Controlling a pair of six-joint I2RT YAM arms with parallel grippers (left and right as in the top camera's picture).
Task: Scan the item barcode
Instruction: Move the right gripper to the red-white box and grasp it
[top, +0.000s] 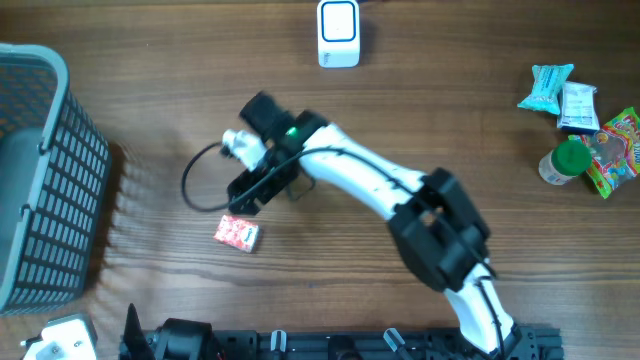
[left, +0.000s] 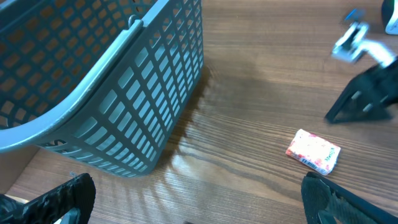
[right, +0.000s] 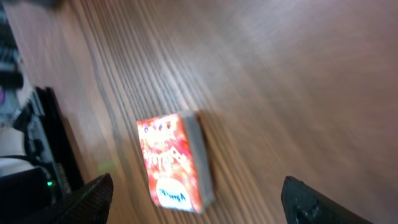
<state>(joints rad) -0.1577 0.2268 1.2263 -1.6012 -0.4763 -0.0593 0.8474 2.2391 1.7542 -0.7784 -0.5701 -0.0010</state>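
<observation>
Our right gripper (right: 199, 196) stands wide with nothing between its fingers, tipped down just over the red packet (right: 174, 160). The packet is not held. It lies flat on the tabletop (top: 450, 110), left of the middle and nearer the near edge, well apart from the basket (top: 88, 200) at the left edge. We judge the step in hand to be the pick-up before scanning. To do it well, we should square the fingers to the packet's two long sides and come down until they straddle it. We should then close on the thin edges and not across a broad face, so that no finger covers the code. We cannot tell where the barcode sits; only the printed red face shows. Once lifted, the packet would go to the white scanner (top: 338, 34) at the middle of the far edge, and we should be ready to roll the wrist until the code faces it. The right arm reaches from the near edge, right of the middle, slanting across toward the left, with its elbow bent close to the base and its forearm stretched long. Our left gripper (left: 199, 202) rests wide and empty by the near left corner.
</observation>
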